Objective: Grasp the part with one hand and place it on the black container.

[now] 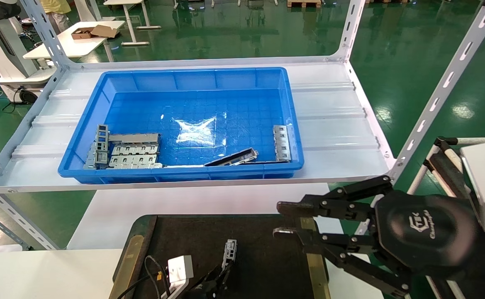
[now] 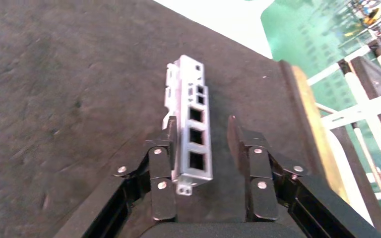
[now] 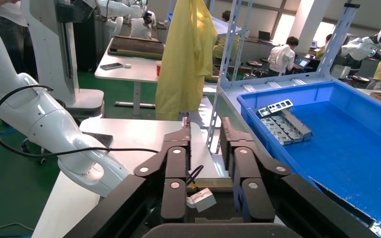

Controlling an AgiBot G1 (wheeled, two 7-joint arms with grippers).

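- Now part (image 2: 192, 130) lies on black container (image 2: 54, 99), long axis pointing away from left gripper (image 2: 203, 163).
- Fingers spread; one pad touching, other apart: released.
- Right gripper (image 1: 286, 220) open, idle beside tray.

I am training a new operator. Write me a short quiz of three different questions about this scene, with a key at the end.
1. True or false: the left black gripper has its fingers clamped shut on the slim silver-grey metal bar with rectangular cutouts.
2. Multiple choice: the bar is over which surface? A) the deep blue plastic bin B) the flat matte black tray with brass-coloured side strips C) the green floor.
3. Fill in: the right black gripper holds ____ and hangs near the tray's right edge.

Key: 1. False: the fingers are spread, and only one side is against the bar. 2. B. 3. Nothing: it is open.
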